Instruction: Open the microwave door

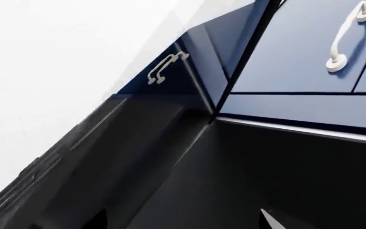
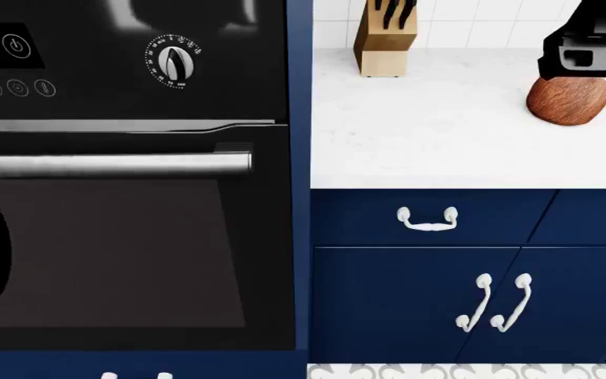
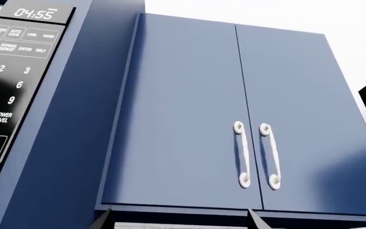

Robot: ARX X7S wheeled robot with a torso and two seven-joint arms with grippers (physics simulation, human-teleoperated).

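Microwave keypad, two cabinet handles

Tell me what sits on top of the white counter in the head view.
On the counter stand a wooden knife block at the back and a round wooden bowl to the right. A black object overlaps the bowl's top, so its contents stay mostly hidden.

One oven, one knife block, one wooden bowl, one microwave keypad, two upper cabinet doors, four white handles visible below the tabletop.
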